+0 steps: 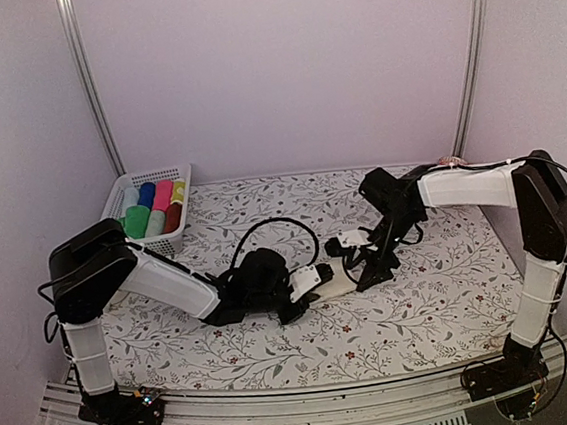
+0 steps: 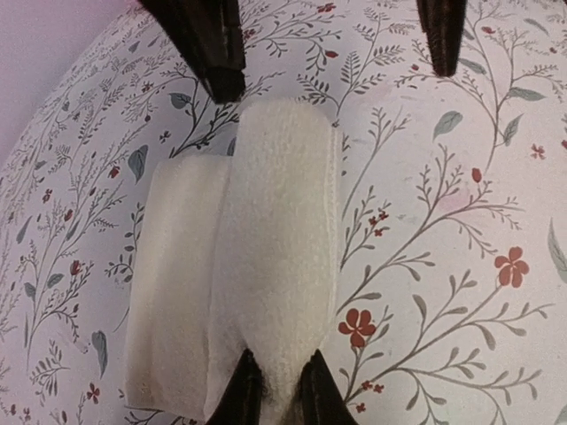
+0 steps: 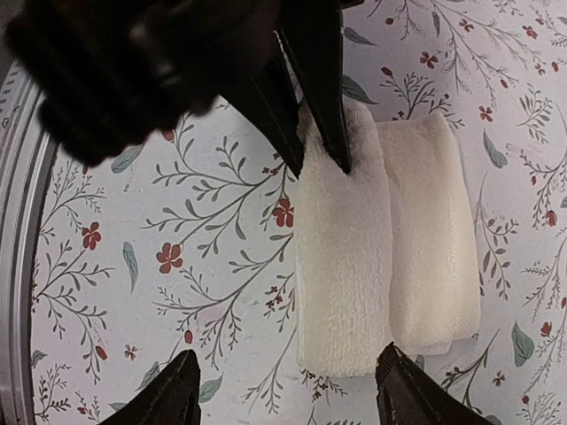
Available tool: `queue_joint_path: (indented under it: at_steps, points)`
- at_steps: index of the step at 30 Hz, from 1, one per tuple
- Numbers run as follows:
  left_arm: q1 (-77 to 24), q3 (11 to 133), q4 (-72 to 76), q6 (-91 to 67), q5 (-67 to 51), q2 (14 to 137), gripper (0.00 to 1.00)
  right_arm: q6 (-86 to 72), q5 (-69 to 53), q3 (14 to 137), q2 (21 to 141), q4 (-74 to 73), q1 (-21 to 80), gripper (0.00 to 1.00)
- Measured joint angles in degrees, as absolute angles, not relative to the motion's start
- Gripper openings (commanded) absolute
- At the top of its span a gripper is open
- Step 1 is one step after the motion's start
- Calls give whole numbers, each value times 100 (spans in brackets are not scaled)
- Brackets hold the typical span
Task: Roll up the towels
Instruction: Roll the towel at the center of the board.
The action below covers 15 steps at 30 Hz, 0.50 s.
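Rolling is partway: cream towel (image 2: 283, 248), mid-table (image 1: 441, 288), is half rolled with a flat flap left. Left gripper (image 2: 279, 372) pinches the roll's end; right gripper (image 3: 291, 359) stands open astride it. Green roll (image 1: 137, 223) lies in the basket (image 1: 159, 172).

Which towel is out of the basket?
The cream towel, lying on the table, pinched by the left gripper; the coloured rolls sit in the white basket.

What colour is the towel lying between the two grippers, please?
The towel is cream-white, shown best in the left wrist view.
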<state>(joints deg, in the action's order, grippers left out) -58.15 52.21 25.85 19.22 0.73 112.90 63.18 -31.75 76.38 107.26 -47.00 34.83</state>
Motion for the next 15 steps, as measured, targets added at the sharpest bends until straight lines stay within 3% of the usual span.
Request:
queue_joint_path:
  at_steps: [15]
  points:
    - [-4910, 5979, 1402, 1033, -1791, 11419, 4, 6652, -3277, 6672, 10193, -3395, 3444, 70]
